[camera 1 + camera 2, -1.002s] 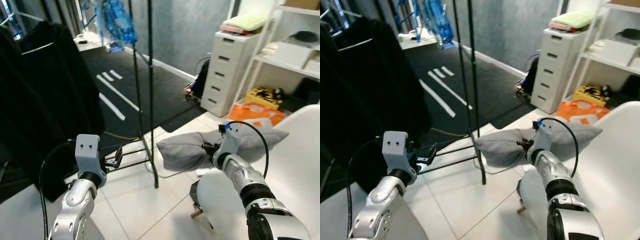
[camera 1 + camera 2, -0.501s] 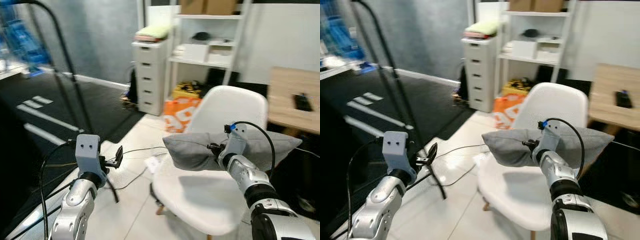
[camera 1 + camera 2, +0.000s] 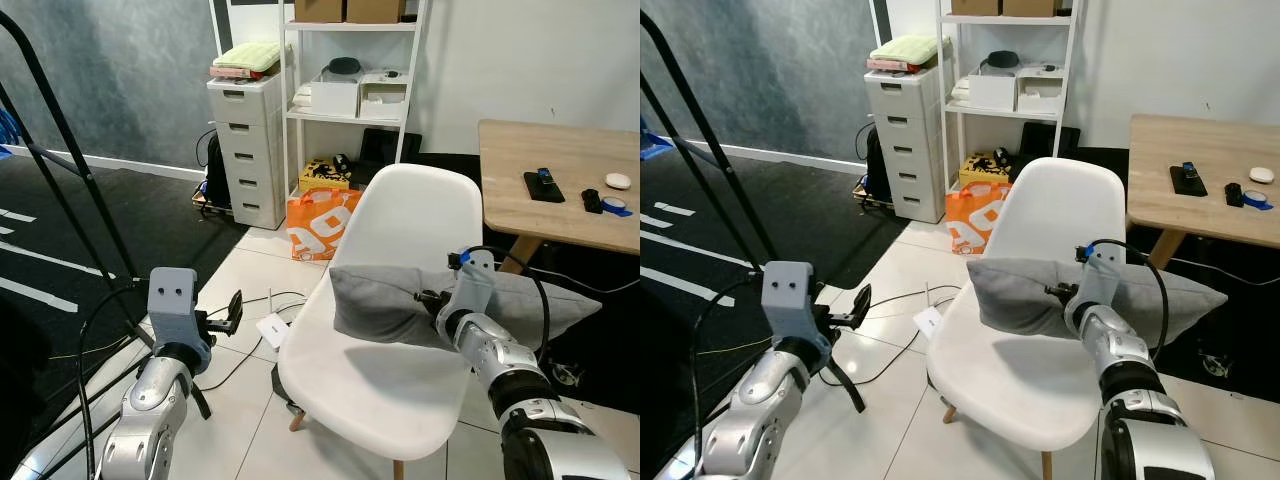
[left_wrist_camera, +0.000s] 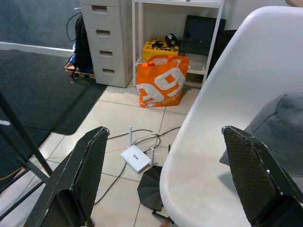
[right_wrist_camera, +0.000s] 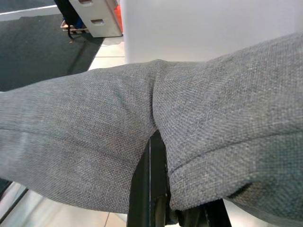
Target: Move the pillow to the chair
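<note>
over the white chair, right pincer pinches the grey pillow, fingertips buried; left pincer spread.

You've got the grey pillow pinched along its near edge in the right gripper, fabric bunched up around the black fingers and puckered into a crease right at the grip. It's a woven grey cloth, and it stretches out sideways to both sides of the fingers, sagging a little at each end. It hangs above the seat of the white chair, in front of the chair's rounded backrest; you can't quite tell whether its underside touches the seat. The chair stands upright on wooden legs.
</note>
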Motion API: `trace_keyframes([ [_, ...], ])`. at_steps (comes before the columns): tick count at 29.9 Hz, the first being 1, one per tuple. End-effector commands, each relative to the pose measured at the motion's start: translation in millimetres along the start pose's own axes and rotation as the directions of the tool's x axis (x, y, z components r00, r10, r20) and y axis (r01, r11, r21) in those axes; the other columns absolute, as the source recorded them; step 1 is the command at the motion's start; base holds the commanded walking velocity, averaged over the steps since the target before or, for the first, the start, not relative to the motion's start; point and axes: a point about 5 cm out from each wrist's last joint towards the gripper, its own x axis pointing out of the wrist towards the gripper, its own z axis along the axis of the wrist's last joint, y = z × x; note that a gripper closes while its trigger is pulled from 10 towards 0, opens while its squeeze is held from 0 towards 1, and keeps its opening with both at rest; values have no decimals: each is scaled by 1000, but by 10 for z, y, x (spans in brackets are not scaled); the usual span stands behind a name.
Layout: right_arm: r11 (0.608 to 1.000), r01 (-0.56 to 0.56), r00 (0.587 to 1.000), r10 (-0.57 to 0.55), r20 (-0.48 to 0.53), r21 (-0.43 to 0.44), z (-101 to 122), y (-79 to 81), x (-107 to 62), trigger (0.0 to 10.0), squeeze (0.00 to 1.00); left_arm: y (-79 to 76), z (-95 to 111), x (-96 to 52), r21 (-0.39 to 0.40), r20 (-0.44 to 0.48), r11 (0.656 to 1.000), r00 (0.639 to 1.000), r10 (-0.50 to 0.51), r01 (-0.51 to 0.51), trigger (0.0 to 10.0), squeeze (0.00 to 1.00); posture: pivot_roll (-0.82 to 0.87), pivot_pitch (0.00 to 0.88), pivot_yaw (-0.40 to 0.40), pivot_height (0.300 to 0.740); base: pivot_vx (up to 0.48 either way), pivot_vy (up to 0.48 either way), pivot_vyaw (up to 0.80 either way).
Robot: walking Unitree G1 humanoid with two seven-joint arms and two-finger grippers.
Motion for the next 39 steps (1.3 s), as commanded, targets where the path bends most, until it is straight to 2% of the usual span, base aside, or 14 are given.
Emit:
trace_keyframes([
  [1,999,-18,997,21,71,-34,137,50,9,10000,0,69,-11,-24,13,-16,1000,1000,16,-16,10000,0,-194,0,18,740,0,0,0],
  [3,997,-42,997,47,63,-68,138,87,14,10000,0,63,-12,-25,13,-17,1000,1000,12,-12,10000,0,-194,0,18,740,0,0,0],
  [8,998,-46,997,49,66,-50,156,102,19,10000,0,48,-15,-24,10,-18,1000,1000,8,-8,10000,0,-194,0,17,740,0,0,-571],
  [39,997,-39,995,45,92,-65,227,107,28,10000,0,37,11,10,9,0,1000,1000,13,-13,10000,0,-198,0,24,740,0,0,-690],
])
